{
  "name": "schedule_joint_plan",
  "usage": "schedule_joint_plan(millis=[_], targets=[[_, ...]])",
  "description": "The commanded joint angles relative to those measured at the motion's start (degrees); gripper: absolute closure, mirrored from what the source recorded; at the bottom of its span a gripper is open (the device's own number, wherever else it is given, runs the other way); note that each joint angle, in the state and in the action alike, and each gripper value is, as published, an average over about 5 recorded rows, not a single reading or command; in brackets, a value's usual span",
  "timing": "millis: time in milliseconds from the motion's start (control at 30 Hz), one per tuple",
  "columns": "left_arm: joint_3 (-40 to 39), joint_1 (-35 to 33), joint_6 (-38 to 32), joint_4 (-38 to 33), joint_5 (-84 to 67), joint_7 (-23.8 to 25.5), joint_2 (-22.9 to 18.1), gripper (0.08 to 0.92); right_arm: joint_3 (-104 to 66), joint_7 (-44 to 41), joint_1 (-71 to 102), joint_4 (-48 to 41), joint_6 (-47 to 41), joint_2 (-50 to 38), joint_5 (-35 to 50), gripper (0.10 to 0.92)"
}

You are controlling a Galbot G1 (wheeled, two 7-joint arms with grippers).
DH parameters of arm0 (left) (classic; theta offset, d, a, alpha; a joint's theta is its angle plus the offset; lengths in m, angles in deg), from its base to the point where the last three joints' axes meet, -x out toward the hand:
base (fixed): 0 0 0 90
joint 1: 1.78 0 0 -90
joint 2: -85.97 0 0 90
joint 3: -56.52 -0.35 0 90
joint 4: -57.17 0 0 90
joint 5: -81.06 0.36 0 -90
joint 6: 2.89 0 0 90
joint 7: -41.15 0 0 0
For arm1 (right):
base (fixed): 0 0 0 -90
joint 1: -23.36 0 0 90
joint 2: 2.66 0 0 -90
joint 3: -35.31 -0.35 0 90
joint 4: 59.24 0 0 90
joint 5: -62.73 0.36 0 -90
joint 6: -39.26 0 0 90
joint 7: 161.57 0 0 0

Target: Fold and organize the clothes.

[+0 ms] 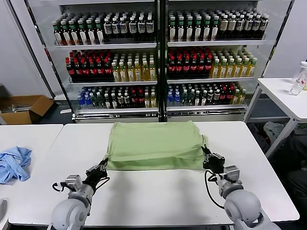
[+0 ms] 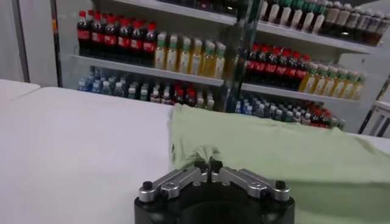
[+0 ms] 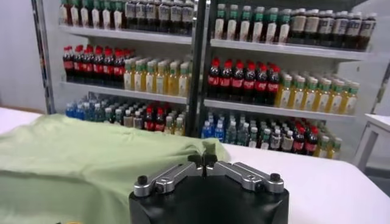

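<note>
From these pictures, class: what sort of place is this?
Probably a mock shop or lab: glass-door drinks coolers full of bottles, plain white tables, and an open cardboard box on the floor.

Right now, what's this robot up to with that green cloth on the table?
It is folding a light green shirt that lies, already folded over, on the white table. The left gripper pinches the shirt's near left corner and the right gripper pinches the near right corner, both shut on the fabric above the table. A light blue garment lies crumpled on the neighbouring table to the left, untouched. Behind stand coolers full of bottles.
</note>
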Motion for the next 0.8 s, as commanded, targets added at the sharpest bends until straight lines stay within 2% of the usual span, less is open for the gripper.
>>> schedule_joint_plan(millis=[33, 267, 433, 567, 733, 800], targets=[[-2.6, 4.6, -2.1, 5.0, -0.3, -0.9, -1.0, 0.837, 2.8, -0.6, -3.1, -3.9, -1.4, 1.0, -5.3, 0.878], [-2.6, 2.1, -5.1, 3.0, 1.0, -2.4, -3.2, 0.642, 1.9, -2.1, 0.2, -3.2, -0.8, 1.3, -7.2, 0.681], [-0.7, -3.2, -6.7, -0.4, 1.8, -3.6, -4.3, 0.495, -1.7, -2.2, 4.2, 0.5, -0.3, 0.3, -5.2, 0.533], [0.6, -6.5, -7.1, -0.8, 1.7, -4.2, -4.9, 0.382, -3.1, -1.1, 4.8, -1.5, -1.6, 0.4, -3.9, 0.429], [0.2, -4.3, -6.0, 2.9, 1.4, -5.0, -3.5, 0.240, -2.4, 0.6, 2.5, -5.9, -6.5, 1.7, -1.3, 0.291], [-0.1, -2.7, -5.4, 4.2, 1.3, -5.3, -3.1, 0.207, -1.8, 0.8, 1.8, -6.8, -7.7, 2.3, -0.2, 0.243]])
